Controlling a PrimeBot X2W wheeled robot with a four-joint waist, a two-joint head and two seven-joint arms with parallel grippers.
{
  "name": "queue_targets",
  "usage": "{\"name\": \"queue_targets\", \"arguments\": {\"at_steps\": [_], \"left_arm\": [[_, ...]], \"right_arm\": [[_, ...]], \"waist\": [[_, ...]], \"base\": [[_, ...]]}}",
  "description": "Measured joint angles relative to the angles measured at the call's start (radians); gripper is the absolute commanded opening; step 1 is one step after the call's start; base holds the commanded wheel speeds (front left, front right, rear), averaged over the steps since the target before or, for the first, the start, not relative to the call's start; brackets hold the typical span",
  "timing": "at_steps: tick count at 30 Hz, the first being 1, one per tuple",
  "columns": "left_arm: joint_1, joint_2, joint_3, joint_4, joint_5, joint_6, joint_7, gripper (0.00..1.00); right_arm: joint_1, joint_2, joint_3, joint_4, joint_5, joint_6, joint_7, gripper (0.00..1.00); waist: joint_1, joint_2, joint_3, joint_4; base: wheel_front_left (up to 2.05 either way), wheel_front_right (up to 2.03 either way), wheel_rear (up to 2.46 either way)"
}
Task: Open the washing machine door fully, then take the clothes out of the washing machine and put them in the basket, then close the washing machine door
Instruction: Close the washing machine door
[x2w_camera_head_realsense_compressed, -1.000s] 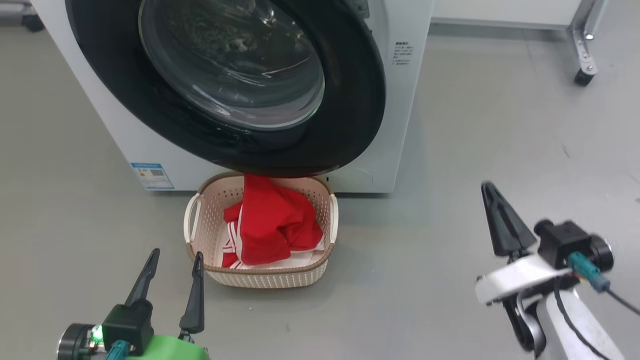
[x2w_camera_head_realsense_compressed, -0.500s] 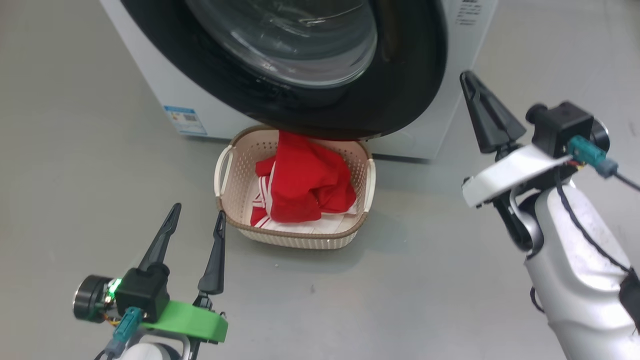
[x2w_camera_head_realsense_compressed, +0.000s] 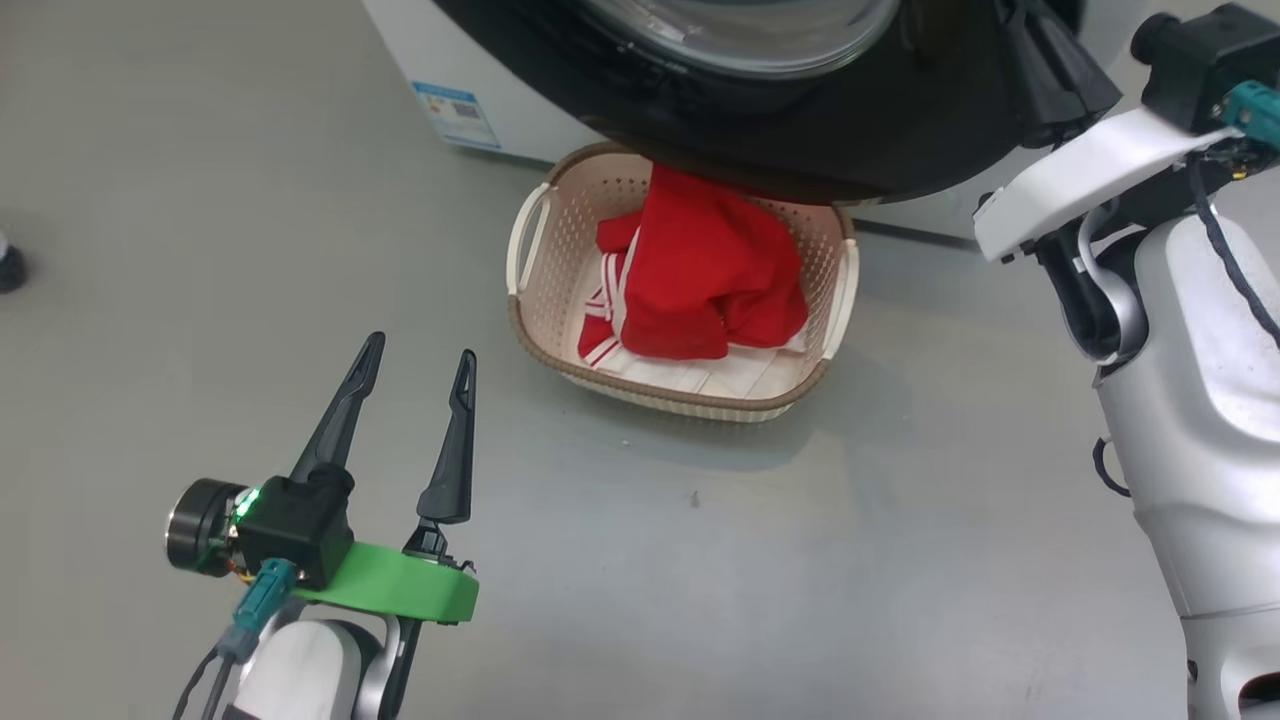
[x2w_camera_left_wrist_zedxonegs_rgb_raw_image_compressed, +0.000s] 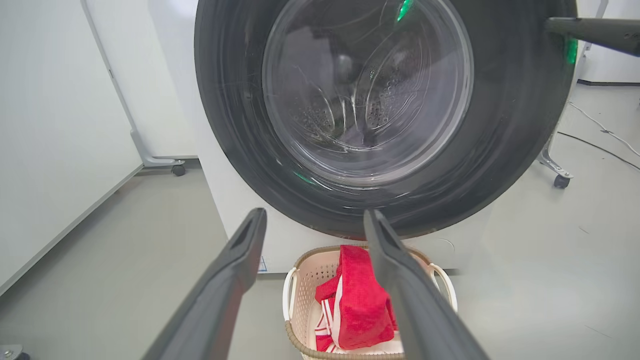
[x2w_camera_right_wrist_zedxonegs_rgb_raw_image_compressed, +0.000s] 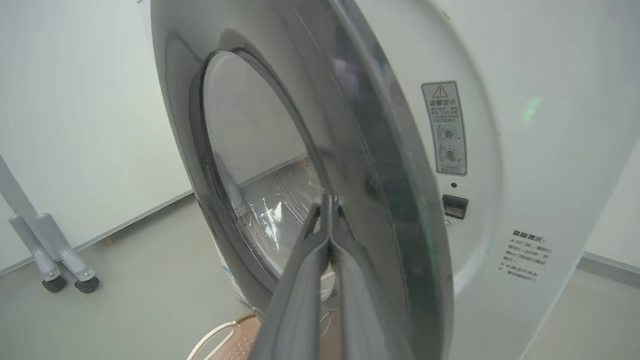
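Clothes (x2w_camera_head_realsense_compressed: 700, 270), red with white stripes, lie heaped inside the basket (x2w_camera_head_realsense_compressed: 690, 400), which sits on the grey floor (x2w_camera_head_realsense_compressed: 200, 250). A white panel of fabric shows under the red heap at the basket's near side.

The washing machine door (x2w_camera_head_realsense_compressed: 900, 140) hangs above the basket's far rim, and in the head view its black ring overlaps that edge. The white washing machine (x2w_camera_head_realsense_compressed: 420, 40) stands behind the basket, with a small blue label (x2w_camera_head_realsense_compressed: 457, 115) low on its front, beyond the basket's left handle. In the right wrist view the door stands swung out from the machine's front, with a gap between the two.

The left gripper (x2w_camera_head_realsense_compressed: 422, 347) hovers over the floor on the near left of the basket, apart from it. Its two fingers are spread wide with nothing between them, and they point toward the basket and door.

The right gripper (x2w_camera_right_wrist_zedxonegs_rgb_raw_image_compressed: 328, 199) is up and to the right of the basket, at the door's ring. Its fingers are pressed together and hold nothing. Whether the tips touch the door cannot be told.
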Motion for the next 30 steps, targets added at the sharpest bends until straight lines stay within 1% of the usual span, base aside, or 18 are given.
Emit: {"name": "queue_targets", "arguments": {"at_steps": [8,13,15,20,25,30], "left_arm": [[-0.015,-0.001,0.000,0.034,-0.001,0.000,-0.010,1.00],[-0.028,-0.003,-0.006,0.047,-0.001,0.000,-0.011,1.00],[-0.031,-0.004,-0.014,0.049,-0.001,0.000,-0.011,1.00],[-0.049,-0.006,-0.025,0.057,-0.001,0.000,-0.019,1.00],[-0.065,-0.008,-0.028,0.058,-0.003,0.000,-0.019,1.00],[-0.083,-0.011,-0.044,0.064,-0.020,-0.002,-0.020,1.00]], "right_arm": [[-0.039,-0.013,0.002,0.067,0.017,0.000,-0.010,0.00],[-0.076,-0.030,0.004,0.099,0.018,0.001,-0.018,0.00],[-0.090,-0.041,0.004,0.107,0.019,0.007,-0.018,0.00],[-0.149,-0.074,0.006,0.128,0.025,0.009,-0.018,0.00],[-0.221,-0.082,0.005,0.145,0.049,0.009,-0.018,0.00],[-0.271,-0.110,-0.007,0.176,0.053,0.009,-0.017,0.00]], "waist": [[0.0001,0.0000,0.037,0.038],[0.0000,0.0000,0.045,0.045],[0.0000,0.0000,0.050,0.047],[0.0000,0.0000,0.065,0.056],[-0.0001,0.0000,0.087,0.063],[-0.0001,0.0000,0.108,0.074]], "base": [[0.00,0.00,0.00],[0.00,0.00,0.00],[0.00,0.00,0.00],[0.00,0.00,0.00],[0.00,0.00,0.00],[0.00,0.00,0.00]]}}
